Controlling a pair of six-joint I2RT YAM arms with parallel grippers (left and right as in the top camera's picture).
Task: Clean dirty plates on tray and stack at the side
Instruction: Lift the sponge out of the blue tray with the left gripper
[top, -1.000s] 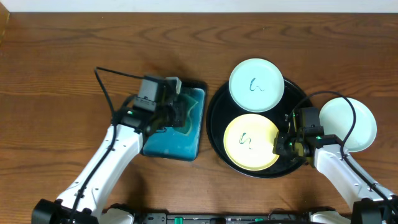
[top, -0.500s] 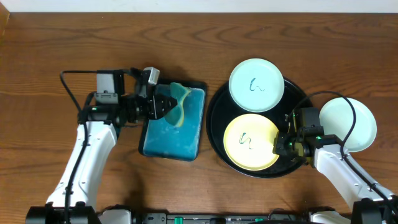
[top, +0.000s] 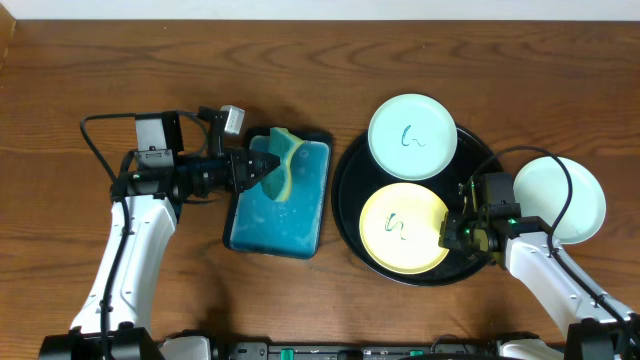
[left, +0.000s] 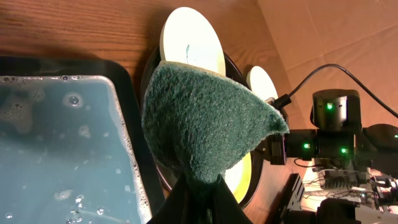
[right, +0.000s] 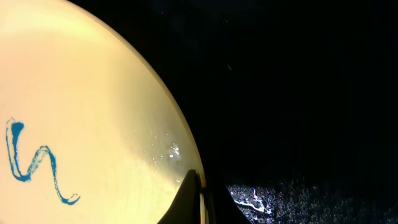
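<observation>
Over on the left, the left jaws are clamped tight on a sponge (top: 280, 165), green scouring face and yellow backing. It hangs above the far end of the teal tray (top: 290, 215). The left wrist view shows that sponge (left: 205, 124) bulging out of the pinch. Pale soapy water (left: 56, 143) with bubbles sits in the teal tray below it. The left arm (top: 135, 240) stretches along the left side of the desk (top: 100, 80), its wrist turned to the right.

Across to the right now, and the big round black tray (top: 345, 200) carries two plates. The yellow plate (top: 400, 228) lies on its near half, a thin squiggle (top: 396, 228) on its face. The mint plate (top: 412, 137) sits on the far half, overhanging the tray's far rim a little, and it bears a squiggle too. A second mint plate (top: 570, 200) rests on the bare desk just right of the tray, with no mark that can be made out from above.

The right jaws are down at the yellow plate's right edge, closed on its rim. The right wrist view has the pinch right there: the yellow plate (right: 81, 124) fills the left, its blue squiggle (right: 37, 162) in plain sight. Beside it lies the glossy black tray floor (right: 298, 93), wet specks glinting near the rim.
</observation>
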